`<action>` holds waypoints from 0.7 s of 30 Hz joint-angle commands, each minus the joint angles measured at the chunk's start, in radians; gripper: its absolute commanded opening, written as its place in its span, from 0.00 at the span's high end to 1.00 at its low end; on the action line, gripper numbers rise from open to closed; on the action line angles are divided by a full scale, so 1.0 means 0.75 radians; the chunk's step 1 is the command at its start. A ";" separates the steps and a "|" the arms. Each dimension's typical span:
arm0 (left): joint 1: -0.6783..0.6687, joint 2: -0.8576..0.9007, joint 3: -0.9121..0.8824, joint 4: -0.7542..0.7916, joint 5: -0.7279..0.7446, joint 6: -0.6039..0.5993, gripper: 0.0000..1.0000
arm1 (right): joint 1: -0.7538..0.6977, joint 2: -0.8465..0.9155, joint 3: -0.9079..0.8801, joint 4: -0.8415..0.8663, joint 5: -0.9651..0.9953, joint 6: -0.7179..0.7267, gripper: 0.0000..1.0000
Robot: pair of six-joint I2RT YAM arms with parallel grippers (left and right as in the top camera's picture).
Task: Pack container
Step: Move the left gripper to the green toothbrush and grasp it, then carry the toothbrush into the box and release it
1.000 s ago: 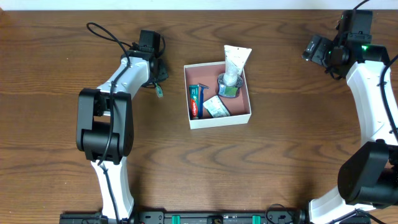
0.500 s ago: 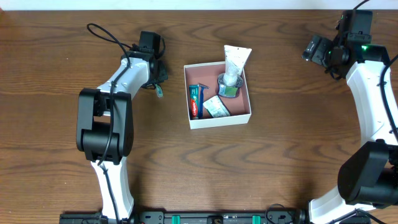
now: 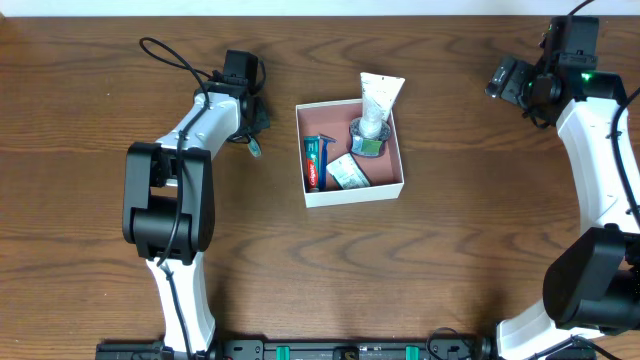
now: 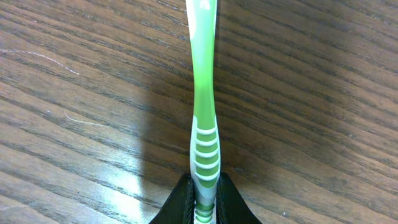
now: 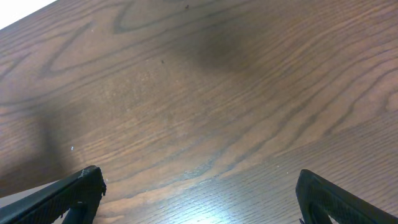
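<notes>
Toiletries (image 3: 349,172) lie in the container (image 3: 356,191); a toothbrush (image 4: 204,112) is to its left.

1. The container (image 3: 355,191) is a shallow, square cardboard box without a lid, white on its outer walls and dusty pink-brown inside.
2. It sits flat and open side up on the wooden table (image 3: 450,260), around the middle and towards the far edge, turned slightly askew to the table's edges.
3. Inside, a red-and-green tube (image 3: 315,162) lies along the left wall.
4. A white tube (image 3: 380,95) leans on the far rim by the right corner. Its cap end is down in the box and its flat end sticks out beyond the wall.
5. A white-and-green packet (image 3: 346,173) lies tilted near the front wall.
6. A small greenish item (image 3: 366,146) sits by the white tube's cap; what it is cannot be told.
</notes>
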 commanded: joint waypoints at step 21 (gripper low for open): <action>-0.028 -0.563 0.029 -0.409 0.217 0.040 0.91 | 0.007 -0.004 0.011 -0.001 0.001 0.018 0.01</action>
